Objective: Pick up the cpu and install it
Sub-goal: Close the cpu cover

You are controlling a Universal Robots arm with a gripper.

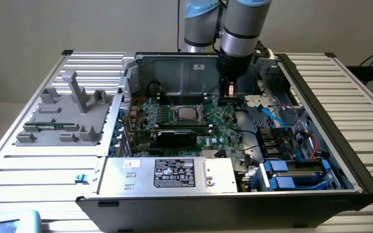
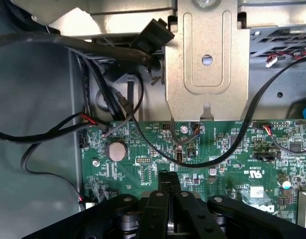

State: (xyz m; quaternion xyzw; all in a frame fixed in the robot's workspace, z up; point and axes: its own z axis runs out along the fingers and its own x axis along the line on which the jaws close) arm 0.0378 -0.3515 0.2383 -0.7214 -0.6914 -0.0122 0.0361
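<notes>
Hovering inside the open computer case [image 1: 186, 73] that sits on the slatted counter [image 1: 348, 97], the gripper [image 1: 229, 92] hangs from the arm above the back part of the motherboard [image 1: 222, 128], near the case's rear wall. Its fingers are pressed together with nothing between them. In the wrist view the gripper [image 2: 168, 178] appears as two dark tips meeting over the green board, with a coin cell [image 2: 116, 150] and a folded metal bracket [image 2: 206, 59] beyond, and black cables [image 2: 118, 99] looping across.

The cpu [image 1: 186, 113] lies well apart from the gripper, toward the exterior view's left and a little nearer that camera. Its silvery top sits inside the dark socket frame [image 1: 171, 112] in the middle of the board, just behind the black expansion card [image 1: 180, 137]. Whether it is fully seated or only resting there cannot be told.

My judgement is that the work stands at the approach: nothing is gripped and the chip is untouched. Reaching it would call for the jaws to spread first (a closed pair cannot straddle the chip's edges). It would then take a sideways shift until the tips are squarely over the silver square, and a slow, level descent, since the frame hugs the chip closely and a tilted touch could jam it.
</notes>
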